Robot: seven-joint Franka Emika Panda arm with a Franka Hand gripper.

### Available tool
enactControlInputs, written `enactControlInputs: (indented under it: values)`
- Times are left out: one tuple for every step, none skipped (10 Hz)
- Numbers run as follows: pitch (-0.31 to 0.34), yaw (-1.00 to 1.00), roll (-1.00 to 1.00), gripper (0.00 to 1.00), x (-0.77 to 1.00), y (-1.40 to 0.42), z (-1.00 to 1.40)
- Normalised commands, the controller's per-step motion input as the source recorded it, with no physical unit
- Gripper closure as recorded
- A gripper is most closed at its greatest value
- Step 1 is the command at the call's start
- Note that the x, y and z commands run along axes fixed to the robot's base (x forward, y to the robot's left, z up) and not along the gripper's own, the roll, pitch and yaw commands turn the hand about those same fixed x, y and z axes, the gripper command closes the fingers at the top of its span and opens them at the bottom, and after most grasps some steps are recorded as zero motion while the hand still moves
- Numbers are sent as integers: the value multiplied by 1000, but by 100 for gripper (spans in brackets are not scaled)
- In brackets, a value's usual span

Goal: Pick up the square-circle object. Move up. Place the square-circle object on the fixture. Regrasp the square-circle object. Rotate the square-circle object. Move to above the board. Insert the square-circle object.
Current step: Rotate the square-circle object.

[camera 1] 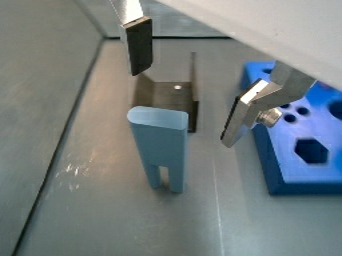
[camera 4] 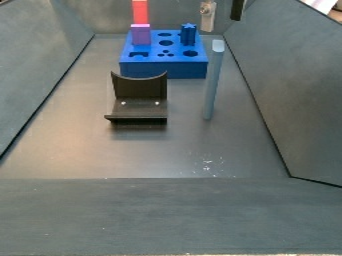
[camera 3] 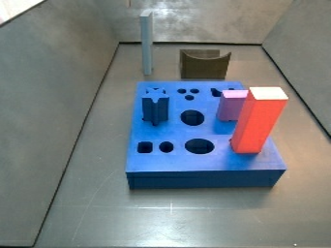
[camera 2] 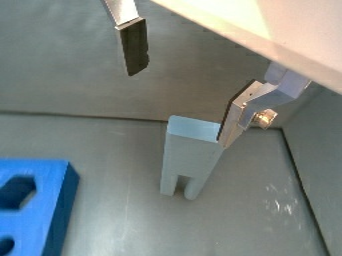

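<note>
While the square-circle object (camera 1: pixel 160 148) stands upright on the grey floor (camera 4: pixel 147 150), I see the gripper (camera 1: pixel 187 85) poised above it with its jaws spread wide and nothing between them; the two silver fingers (camera 2: pixel 130 40) flank the peg's top without touching it in both wrist views. Taking the peg as my landmark, the fixture (camera 4: pixel 138 97) sits near it on the floor, apart from it, and in a wrist view it shows just behind the peg. The board (camera 3: pixel 195 136) lies beyond the peg in a side view, close to it but not touching. On the board's top I make out a tall red block (camera 3: pixel 258 120) and a small pink block (camera 3: pixel 233 104) standing beside each other.
</note>
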Motion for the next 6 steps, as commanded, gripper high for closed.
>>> enactControlInputs:
  values:
    - [7, 1000, -16, 0, 33, -3, -14]
    - [7, 1000, -17, 0, 33, -3, -13]
    - [8, 1000, -17, 0, 33, -3, -13]
    - [8, 1000, -18, 0, 33, -3, -13]
    - [8, 1000, -19, 0, 33, -3, -13]
    - [8, 1000, -19, 0, 33, -3, -12]
